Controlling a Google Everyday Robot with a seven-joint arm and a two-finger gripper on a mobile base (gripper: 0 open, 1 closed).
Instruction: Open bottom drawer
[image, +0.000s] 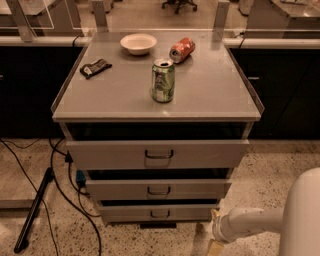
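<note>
The bottom drawer (159, 212) is the lowest of three grey metal drawer fronts in the cabinet, with a small dark wire handle (160, 215) at its centre. Its front stands slightly forward of the cabinet body, with a dark gap above it. My gripper (216, 234) is low at the right, near the floor, just right of the bottom drawer's right end and clear of the handle. Its white arm (252, 221) runs in from the right edge.
The middle drawer (159, 189) and the top drawer (159, 153) sit above. On the cabinet top (210, 95) are a green can (163, 80), a red can lying down (181, 49), a white bowl (138, 43) and a dark packet (95, 68). Cables and a black pole (33, 212) lie on the floor at left.
</note>
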